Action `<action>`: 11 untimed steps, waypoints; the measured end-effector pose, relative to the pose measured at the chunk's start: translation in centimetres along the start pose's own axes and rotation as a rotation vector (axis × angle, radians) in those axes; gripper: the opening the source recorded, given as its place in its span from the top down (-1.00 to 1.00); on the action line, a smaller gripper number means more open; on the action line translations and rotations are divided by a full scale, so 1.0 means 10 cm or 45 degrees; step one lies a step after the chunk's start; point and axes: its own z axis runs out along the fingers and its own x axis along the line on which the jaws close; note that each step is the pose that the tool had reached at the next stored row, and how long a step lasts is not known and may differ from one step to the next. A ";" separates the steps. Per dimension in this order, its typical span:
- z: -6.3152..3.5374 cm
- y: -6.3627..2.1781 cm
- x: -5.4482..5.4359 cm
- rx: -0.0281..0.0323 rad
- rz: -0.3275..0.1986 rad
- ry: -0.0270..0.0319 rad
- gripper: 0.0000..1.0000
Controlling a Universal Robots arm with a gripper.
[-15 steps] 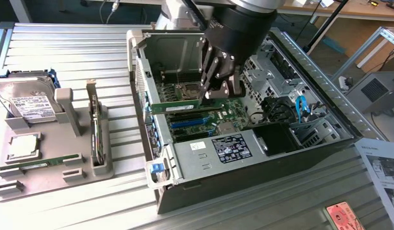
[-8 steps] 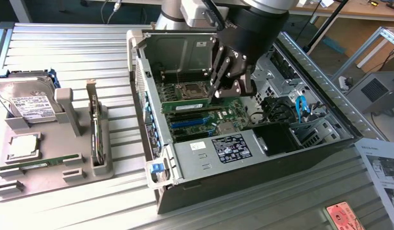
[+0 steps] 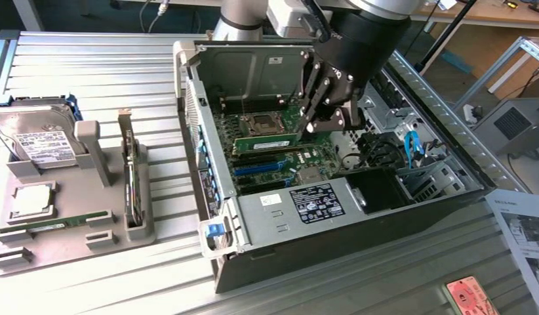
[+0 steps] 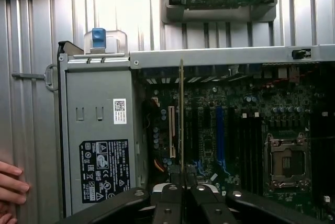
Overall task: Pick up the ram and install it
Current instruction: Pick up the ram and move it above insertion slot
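Wrist view | my claw (image 4: 181, 178) pinched tight on ram (image 4: 181, 114), over motherboard (image 4: 230, 103) | install step; seating needs edge square to slot (image 4: 250, 150).

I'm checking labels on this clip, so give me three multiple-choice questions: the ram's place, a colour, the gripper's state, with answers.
1. Where is the ram? A outside the computer case; B inside the computer case, over the motherboard; C under the computer case.
2. What colour is the latch tab on the case's edge? A red; B yellow; C blue.
3. How is the gripper? A open and empty; B shut on the ram; C open around the ram.
Answers: 1 B, the green stick is held over the board inside the open case; 2 C, the tab is blue; 3 B, its fingers pinch the stick's end.
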 end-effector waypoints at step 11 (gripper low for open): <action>-0.013 -0.288 -0.01 -0.0001 0.000 0.0002 0.76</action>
